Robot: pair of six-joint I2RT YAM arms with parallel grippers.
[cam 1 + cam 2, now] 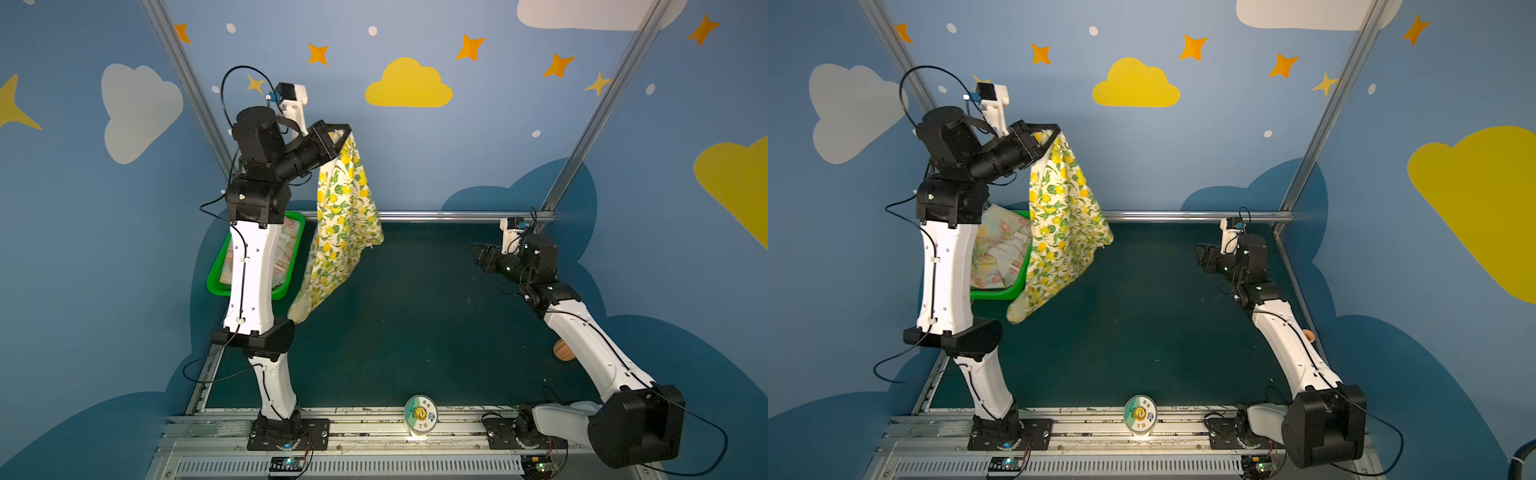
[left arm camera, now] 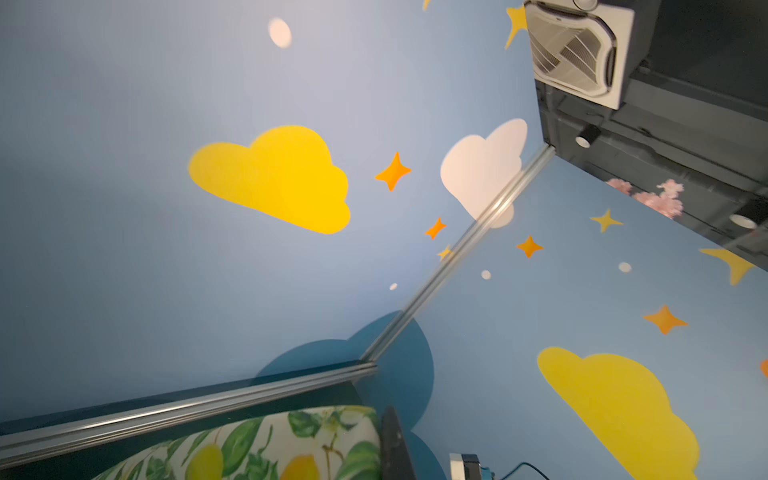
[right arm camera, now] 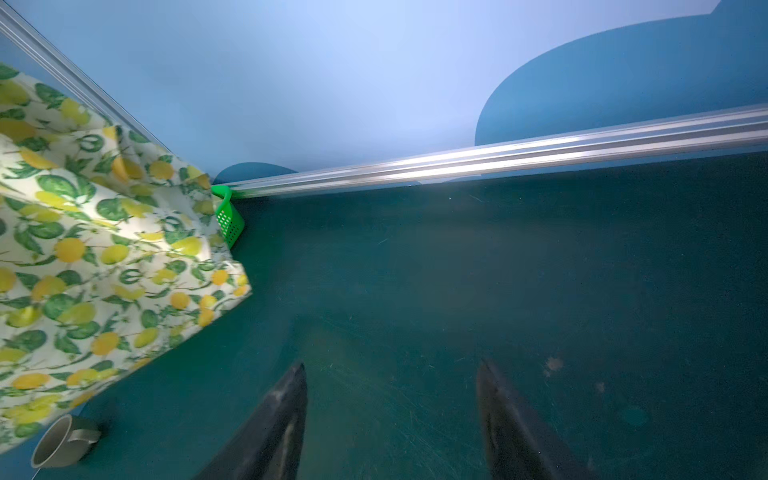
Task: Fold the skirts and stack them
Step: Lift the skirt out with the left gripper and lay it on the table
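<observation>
Pick-up step: the left jaws grip the lemon skirt (image 1: 340,216), which hangs beside the basket (image 1: 216,286) holding the floral skirt (image 1: 1000,249). The right jaws stand open and empty. Next it likely needs spreading flat on the table (image 1: 415,311).

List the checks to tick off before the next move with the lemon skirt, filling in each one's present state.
1. Left pincer shut on the lemon skirt: ok.
2. Right pincer open and empty, ready for a second hold: ok.
3. Lemon skirt out of the green basket: ok.
4. Its lower hem off the mat: cannot tell.
5. Lemon skirt spread flat for folding: not ok, it hangs bunched from one point.
6. Floral skirt in the basket: ok.
</observation>
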